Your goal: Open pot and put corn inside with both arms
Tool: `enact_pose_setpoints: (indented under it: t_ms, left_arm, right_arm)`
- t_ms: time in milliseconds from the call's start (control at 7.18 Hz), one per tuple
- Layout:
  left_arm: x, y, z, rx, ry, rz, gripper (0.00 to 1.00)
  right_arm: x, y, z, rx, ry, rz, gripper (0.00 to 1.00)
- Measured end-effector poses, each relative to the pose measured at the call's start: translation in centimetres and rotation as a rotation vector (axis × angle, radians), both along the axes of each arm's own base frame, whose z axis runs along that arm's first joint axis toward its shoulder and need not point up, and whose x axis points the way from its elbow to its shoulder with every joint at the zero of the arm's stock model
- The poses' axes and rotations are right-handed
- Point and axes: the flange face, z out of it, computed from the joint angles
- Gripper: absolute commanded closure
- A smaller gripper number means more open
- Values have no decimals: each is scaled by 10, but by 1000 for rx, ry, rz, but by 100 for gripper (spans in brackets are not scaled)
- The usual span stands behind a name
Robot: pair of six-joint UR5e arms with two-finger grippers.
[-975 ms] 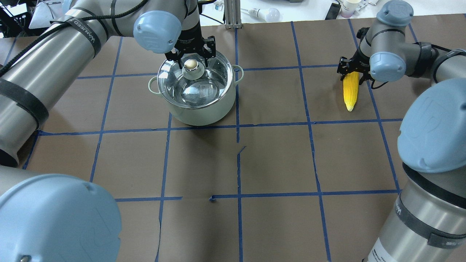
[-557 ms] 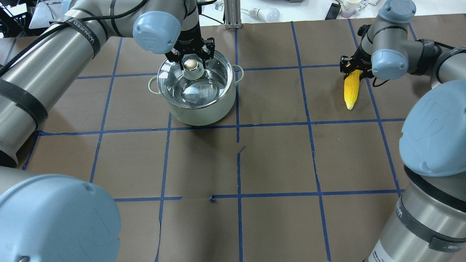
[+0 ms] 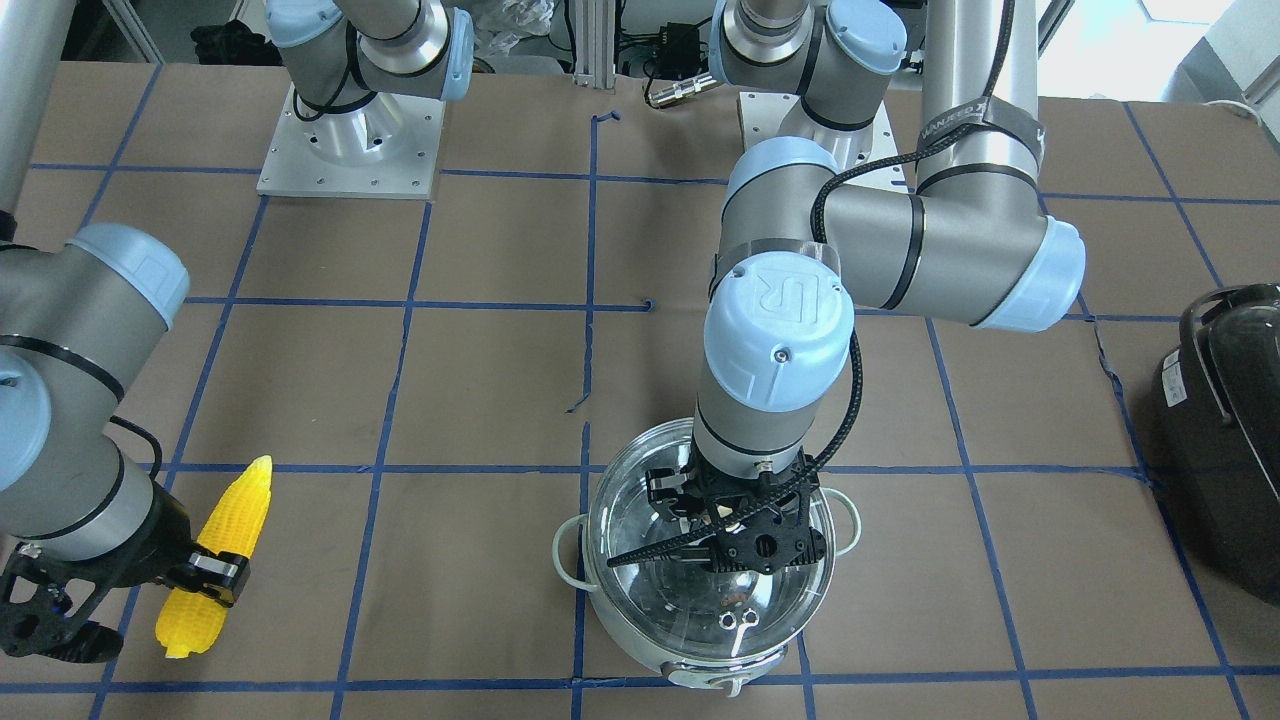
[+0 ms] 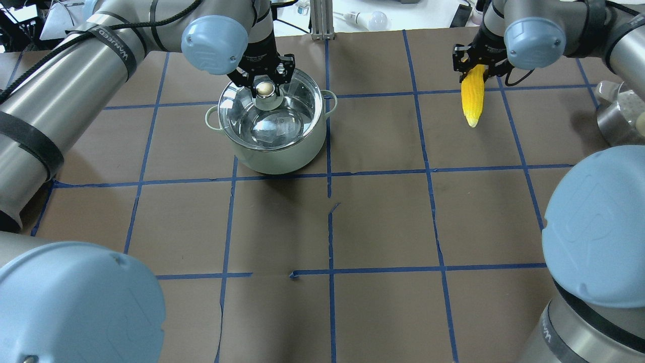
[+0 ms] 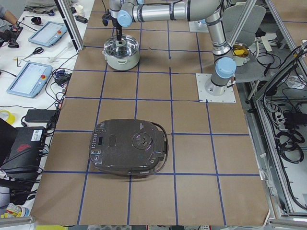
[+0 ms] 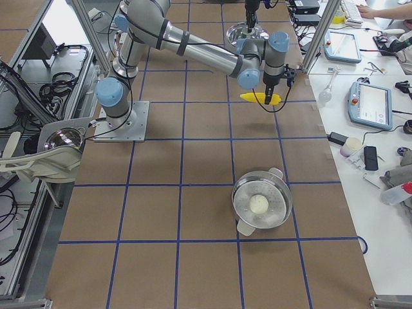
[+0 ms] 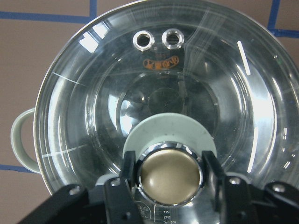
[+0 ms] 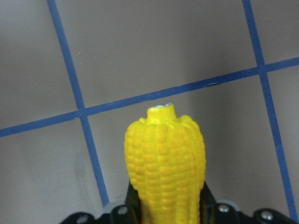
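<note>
The right arm (image 4: pixel 594 222) has swung its load up the overhead view since a second ago, so the cob now crosses a blue tape line it lay short of. The left gripper's fingers, spread wider before, have drawn in on the lid's knob.

The brown paper-covered table (image 4: pixel 383 222), marked into squares with blue tape, carries everything. A large glossy black appliance with a handle (image 5: pixel 128 146) sits far along it on the robot's left, well apart from the work. The grey-silver left arm (image 4: pixel 75 85) reaches down over the round steel pot with the pale mint-green outside (image 4: pixel 274 154), which stands upright beside a crossing of tape lines, its clear glass lid (image 7: pixel 93 116) seated on the rim. A second, plain steel pot, open with a pale round thing inside, stands near the table's end on the robot's right.

The bright yellow, bumpy corn cob (image 4: pixel 472 103) hangs off the paper well to the right of the mint pot, its pointed end towards the robot. The black right gripper (image 4: pixel 474 68) pinches it near the blunt end. The black left gripper (image 4: pixel 265 86) has a finger pressed against each side of the brass-coloured knob (image 7: pixel 170 176).
</note>
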Motion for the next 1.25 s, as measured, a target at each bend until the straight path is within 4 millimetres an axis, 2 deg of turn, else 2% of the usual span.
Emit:
enact_pose_setpoints:
  t_ms: [279,557,975,1254]
  left_arm:
    - [5,1,17,-21,5,8,100]
    - [25,2,34,-25,6,18,100]
    - [85,0,55,-6,21,-36,100]
    - [132,7,80,2,18,-84,100]
  right_arm:
    - [46,5,13,-16,-5,22,100]
    - [102,10,29,-48,-32,26,100]
    - [153,17,45,-75,-69,43,100]
    - [208,28,64,-106,-110,27,100]
